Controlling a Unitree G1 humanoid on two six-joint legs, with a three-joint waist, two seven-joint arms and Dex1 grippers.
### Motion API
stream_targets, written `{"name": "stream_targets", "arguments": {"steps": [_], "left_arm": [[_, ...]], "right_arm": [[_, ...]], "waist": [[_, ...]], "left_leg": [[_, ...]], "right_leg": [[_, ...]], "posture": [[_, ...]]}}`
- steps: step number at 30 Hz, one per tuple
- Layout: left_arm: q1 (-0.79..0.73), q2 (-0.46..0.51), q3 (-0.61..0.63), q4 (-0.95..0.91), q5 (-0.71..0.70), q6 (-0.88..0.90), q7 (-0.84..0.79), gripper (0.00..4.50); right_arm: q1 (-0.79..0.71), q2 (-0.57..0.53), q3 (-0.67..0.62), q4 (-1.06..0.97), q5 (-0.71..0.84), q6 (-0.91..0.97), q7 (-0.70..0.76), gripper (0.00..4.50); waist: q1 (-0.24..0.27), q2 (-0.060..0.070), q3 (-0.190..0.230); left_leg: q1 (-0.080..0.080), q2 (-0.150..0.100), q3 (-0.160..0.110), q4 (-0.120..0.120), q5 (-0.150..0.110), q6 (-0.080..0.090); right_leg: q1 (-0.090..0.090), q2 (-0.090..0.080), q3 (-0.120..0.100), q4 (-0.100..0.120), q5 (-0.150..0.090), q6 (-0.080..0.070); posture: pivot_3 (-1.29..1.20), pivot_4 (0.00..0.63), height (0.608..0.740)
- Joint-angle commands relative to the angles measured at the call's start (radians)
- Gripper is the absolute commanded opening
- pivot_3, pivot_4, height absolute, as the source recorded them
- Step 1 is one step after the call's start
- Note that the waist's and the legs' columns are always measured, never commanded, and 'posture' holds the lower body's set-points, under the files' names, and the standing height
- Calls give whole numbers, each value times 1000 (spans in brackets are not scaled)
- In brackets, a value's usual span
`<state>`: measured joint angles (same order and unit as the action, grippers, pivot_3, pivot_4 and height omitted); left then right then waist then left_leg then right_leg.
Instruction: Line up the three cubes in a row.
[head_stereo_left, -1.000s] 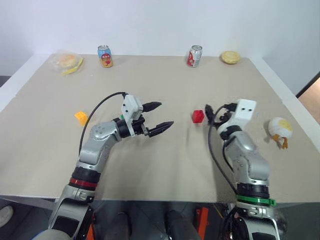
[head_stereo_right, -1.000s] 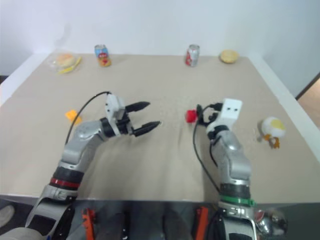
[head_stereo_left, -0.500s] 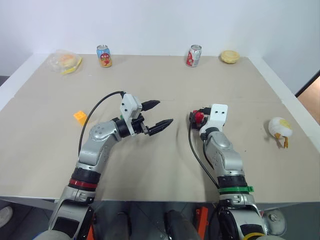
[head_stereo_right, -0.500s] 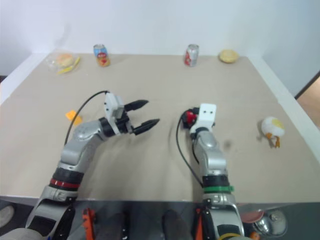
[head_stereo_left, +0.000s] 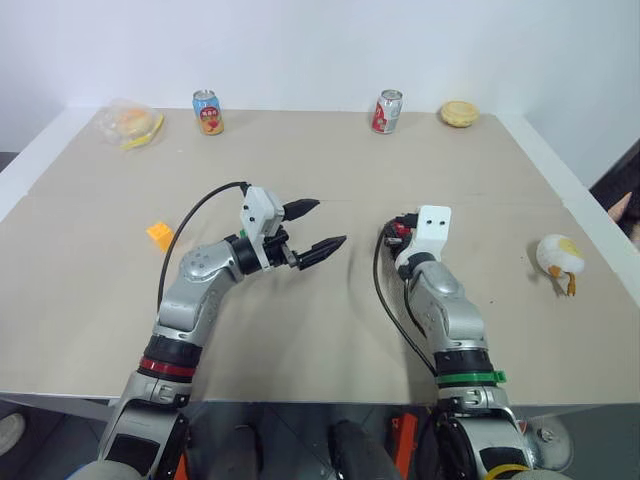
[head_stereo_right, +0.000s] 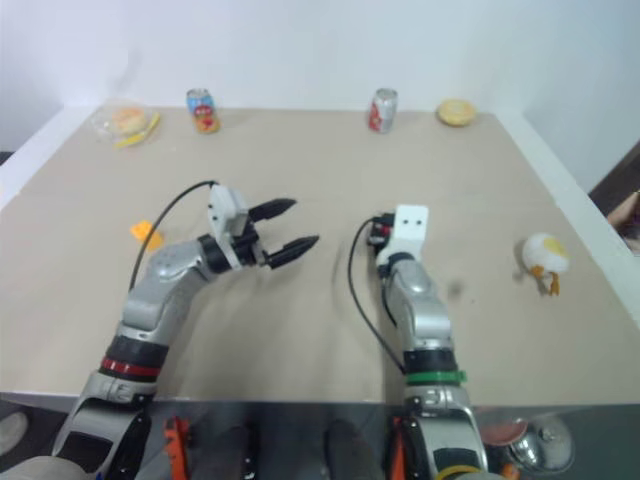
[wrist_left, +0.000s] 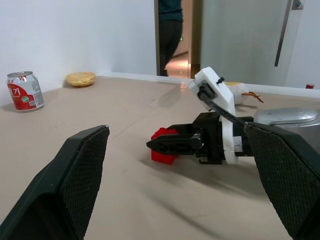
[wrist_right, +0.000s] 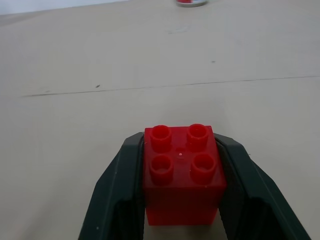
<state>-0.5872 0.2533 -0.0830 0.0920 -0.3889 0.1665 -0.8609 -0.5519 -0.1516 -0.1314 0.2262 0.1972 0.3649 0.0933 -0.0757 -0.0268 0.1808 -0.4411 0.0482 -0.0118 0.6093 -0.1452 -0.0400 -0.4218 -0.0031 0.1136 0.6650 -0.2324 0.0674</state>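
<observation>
A red cube with studs on top sits on the table in the middle, and my right gripper is shut on it, one finger pressed against each side. The head views show that same red cube at the tip of my right gripper. An orange-yellow cube lies on the left part of the table, apart from both arms. Between these two cubes my left gripper hovers above the table, open and with nothing in it, pointing toward the red cube.
Along the far edge stand an orange can and a red can, with a bagged burger and a bun beside them. An egg-shaped toy lies at the right. A person's hand shows at the right edge.
My right gripper moved left and forward to the red cube, and its fingers closed on the cube's sides. The left arm stayed still and open.
</observation>
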Motion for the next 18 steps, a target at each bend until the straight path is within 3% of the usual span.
{"name": "stream_targets", "arguments": {"steps": [1, 5, 9, 14, 18], "left_arm": [[10, 49, 25, -81, -37, 21, -47, 4500], [56, 126, 22, -131, -65, 53, -127, 4500], [141, 273, 27, -204, -114, 87, -297, 4500], [207, 393, 39, -237, -124, 51, -422, 4500], [235, 420, 45, -253, -123, 44, -437, 4500]], "right_arm": [[-13, -108, 38, -136, 77, 37, 242, 1278], [-7, -263, 108, -227, 197, 122, 581, 1278], [36, -483, 254, -332, 254, 99, 1022, 1278], [38, -541, 346, -335, 236, -12, 1246, 1278], [30, -529, 381, -274, 180, -108, 1294, 1278]], "waist": [[0, 0, 0], [-1, 0, 0], [-1, 0, 0], [-1, -1, 1], [-1, -1, 1]], "left_leg": [[0, 0, 0, 0, 0, 0], [1, 0, 0, -2, 0, 0], [2, 1, -1, -4, 0, 0], [2, 1, -1, -5, 0, 0], [2, 1, 0, -3, 0, 0]], "right_leg": [[0, 0, 0, 0, 0, 0], [0, 0, 0, 0, -1, -1], [0, 0, -1, 0, -3, -3], [-1, 0, -3, 0, -6, -8], [0, -1, -3, 0, -6, -7]], "posture": [[0, 150, 733], [0, 150, 733], [0, 150, 733], [0, 150, 733], [0, 150, 733]]}}
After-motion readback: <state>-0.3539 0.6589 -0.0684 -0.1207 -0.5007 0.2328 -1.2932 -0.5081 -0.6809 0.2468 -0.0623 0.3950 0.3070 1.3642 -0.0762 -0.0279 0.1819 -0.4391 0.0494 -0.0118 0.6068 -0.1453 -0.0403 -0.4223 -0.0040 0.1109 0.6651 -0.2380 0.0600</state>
